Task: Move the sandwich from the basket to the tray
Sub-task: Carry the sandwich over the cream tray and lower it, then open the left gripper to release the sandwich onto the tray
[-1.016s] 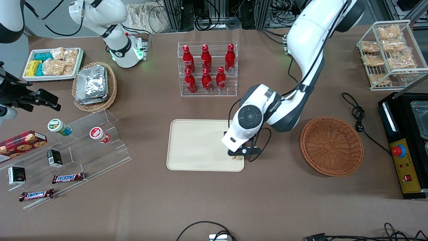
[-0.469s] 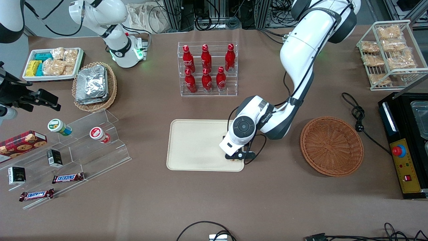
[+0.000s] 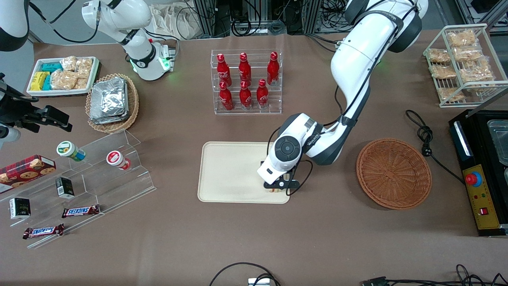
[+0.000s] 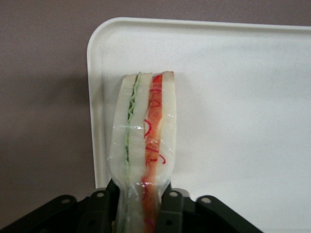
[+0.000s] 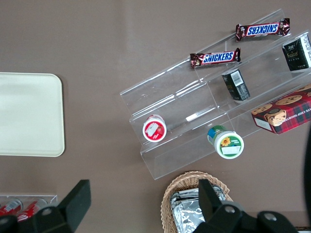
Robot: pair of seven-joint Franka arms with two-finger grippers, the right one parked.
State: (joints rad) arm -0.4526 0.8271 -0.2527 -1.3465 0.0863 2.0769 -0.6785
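Pincer (image 4: 142,206): pressed together on the sandwich (image 4: 144,141), one dark finger (image 4: 170,206) against each bread face; positioned low over the tray (image 3: 230,174), at the tray corner nearest the basket (image 3: 393,173) and the front camera.

Sandwich: held on edge within clear wrap, green and red filling showing between the white slices; located over that same tray corner, just inside the rim. Whether it touched the tray surface could not be told. In the front view only a sliver (image 3: 274,191) showed beneath the wrist.

Tray: cream, rectangular, flat on the brown table (image 3: 317,238).

Basket: reddish-brown wicker, beside the tray toward the working arm's end of the table, well apart from it, with nothing visible inside.

Bottle rack (image 3: 246,81): clear, holding red bottles, farther from the front camera than the tray.
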